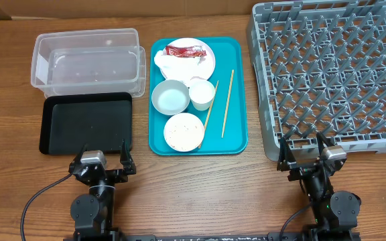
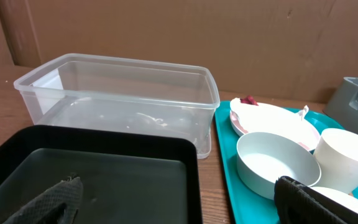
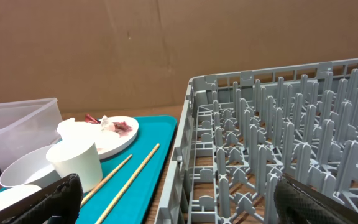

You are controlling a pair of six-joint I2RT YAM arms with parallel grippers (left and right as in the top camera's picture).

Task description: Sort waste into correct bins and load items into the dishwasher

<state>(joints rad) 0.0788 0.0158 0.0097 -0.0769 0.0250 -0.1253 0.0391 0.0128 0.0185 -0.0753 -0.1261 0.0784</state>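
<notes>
Waits with jaws apart and empty on left gripper (image 1: 104, 152) and right gripper (image 1: 301, 144) alike, with napkin (image 1: 176, 65) and red wrapper (image 1: 185, 50) on the pink plate (image 1: 207, 67) ahead and rightward of the left, seemingly the nearer one, and chopsticks (image 1: 226, 104) lying front-to-back between both.

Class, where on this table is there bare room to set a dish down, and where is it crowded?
Free: inside the black tray, clear tub and grey rack, plus the table strip in front of the teal tray. Crowded: the teal tray.
</notes>
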